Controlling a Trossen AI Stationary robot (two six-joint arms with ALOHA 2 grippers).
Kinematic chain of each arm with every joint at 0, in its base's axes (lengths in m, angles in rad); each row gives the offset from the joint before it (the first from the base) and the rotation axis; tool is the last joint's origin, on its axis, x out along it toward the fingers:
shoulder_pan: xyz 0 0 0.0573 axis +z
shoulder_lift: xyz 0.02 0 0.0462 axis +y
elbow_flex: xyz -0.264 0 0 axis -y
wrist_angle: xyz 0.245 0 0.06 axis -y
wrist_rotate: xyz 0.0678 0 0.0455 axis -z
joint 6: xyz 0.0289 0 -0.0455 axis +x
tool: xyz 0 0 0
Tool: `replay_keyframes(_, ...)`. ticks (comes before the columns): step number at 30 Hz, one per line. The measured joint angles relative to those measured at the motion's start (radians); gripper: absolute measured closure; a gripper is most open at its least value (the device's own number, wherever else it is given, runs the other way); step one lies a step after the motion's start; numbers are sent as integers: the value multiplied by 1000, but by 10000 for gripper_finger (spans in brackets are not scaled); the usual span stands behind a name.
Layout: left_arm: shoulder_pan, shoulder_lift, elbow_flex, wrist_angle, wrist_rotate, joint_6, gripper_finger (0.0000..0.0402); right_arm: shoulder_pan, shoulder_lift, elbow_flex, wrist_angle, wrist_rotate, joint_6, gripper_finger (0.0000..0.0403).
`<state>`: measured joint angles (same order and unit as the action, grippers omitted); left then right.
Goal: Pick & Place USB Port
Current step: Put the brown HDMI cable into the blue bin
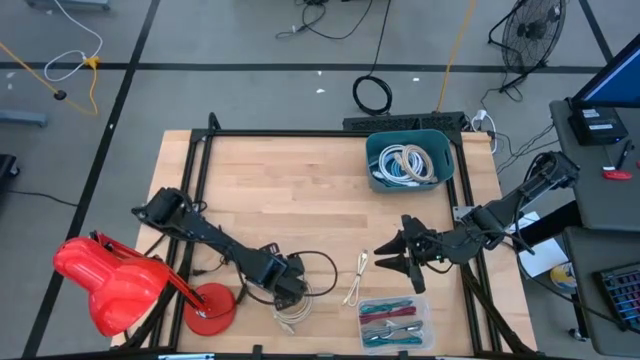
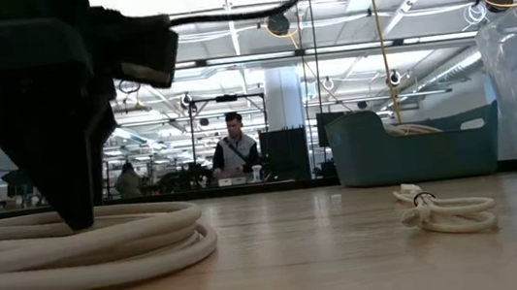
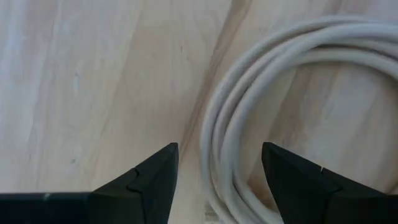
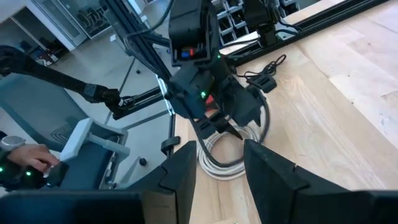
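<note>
Overhead, the left gripper (image 1: 291, 297) sits low over a coiled white cable (image 1: 293, 313) at the table's (image 1: 280, 190) near edge; the right gripper (image 1: 397, 257) waits spread and empty, right of a second cable (image 1: 356, 279). Its wrist camera shows fingers (image 3: 149, 180) apart, straddling the coil (image 3: 249, 124), gripping nothing. Level with the table, the coil (image 2: 84, 245) lies flat.

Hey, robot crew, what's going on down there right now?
Left gripper open, straddling coiled white cable. Right gripper open, waiting mid-table. Nothing blocking; second cable lies apart.
</note>
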<state>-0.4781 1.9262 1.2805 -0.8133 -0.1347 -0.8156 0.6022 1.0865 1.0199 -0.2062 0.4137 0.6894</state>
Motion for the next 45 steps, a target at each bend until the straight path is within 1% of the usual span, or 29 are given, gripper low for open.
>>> replay_keyframes(4,17,28,0,-4,0,1,168,0,0,0,1,0,5,275)
replay_keyframes(7,30,30,0,-3,8,-5,189,0,0,0,7,0,5,275)
replay_keyframes(10,45,31,0,2,14,-3,236,0,0,0,8,0,5,275)
replay_keyframes(15,69,29,0,-1,13,-11,344,0,0,0,8,0,5,275)
replay_keyframes(19,90,24,0,-4,1,-95,348,0,0,0,8,1,6,275)
replay_keyframes(24,138,-16,0,-4,-71,-259,348,0,0,0,7,10,25,275)
replay_keyframes(27,168,-81,0,-4,-154,-386,348,0,0,0,7,37,30,275)
replay_keyframes(29,187,-143,0,-5,-246,-490,348,0,0,0,7,62,32,275)
replay_keyframes(32,215,-252,0,-2,-432,-641,348,0,0,0,7,124,36,275)
replay_keyframes(35,238,-359,0,11,-630,-724,348,0,0,0,8,235,54,275)
replay_keyframes(38,264,-456,0,56,-781,-739,348,1,0,0,8,370,51,275)
replay_keyframes(40,286,-504,0,117,-856,-705,348,1,4,0,24,472,22,275)
replay_keyframes(43,322,-545,0,247,-898,-584,348,-2,17,0,135,582,-130,275)
replay_keyframes(45,341,-554,0,335,-898,-507,348,-19,36,0,269,608,-284,275)
